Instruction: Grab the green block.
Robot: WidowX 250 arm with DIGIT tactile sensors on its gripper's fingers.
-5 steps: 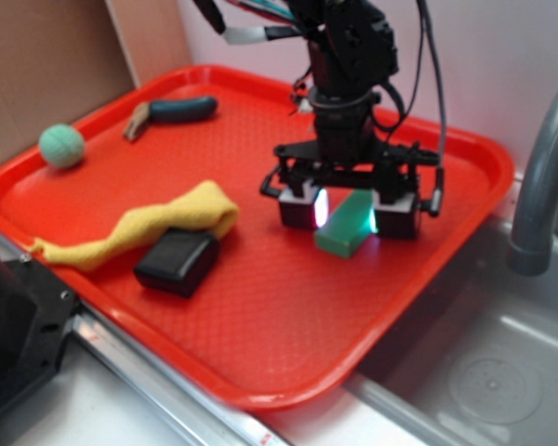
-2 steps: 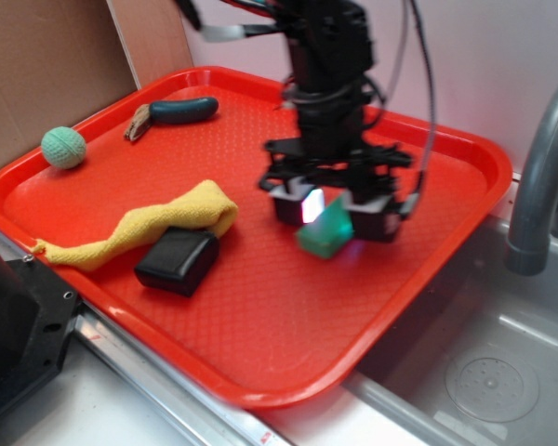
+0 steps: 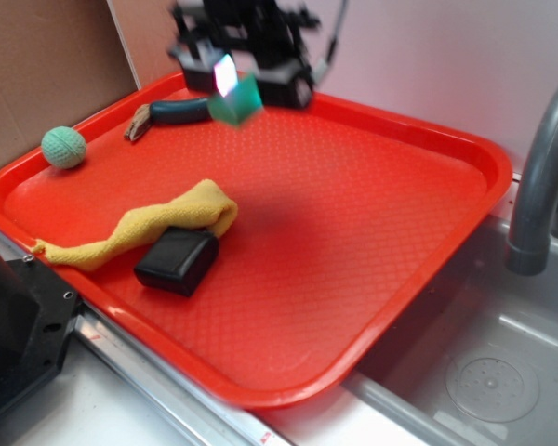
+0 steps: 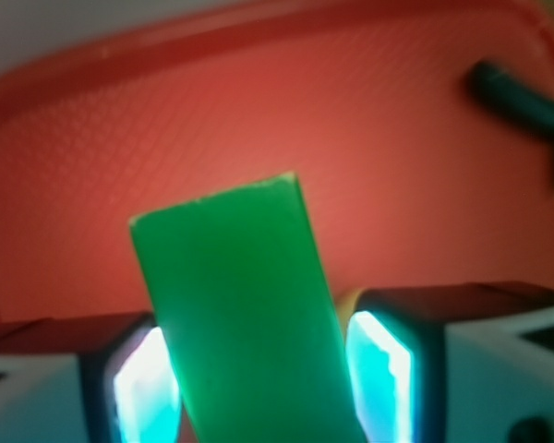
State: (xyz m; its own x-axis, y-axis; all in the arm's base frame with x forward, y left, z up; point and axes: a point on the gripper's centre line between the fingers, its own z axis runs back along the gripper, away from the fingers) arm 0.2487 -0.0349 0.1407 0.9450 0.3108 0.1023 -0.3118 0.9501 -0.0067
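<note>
The green block [image 3: 236, 100] is pinched between the pads of the gripper [image 3: 244, 82] and hangs in the air at the upper left of the frame, clear of the red tray [image 3: 381, 232], so the grab looks done.

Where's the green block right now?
The green block is off the tray, pinched in the claw above the red tray's back left part in the exterior view, just right of the dark green cucumber toy.
</note>
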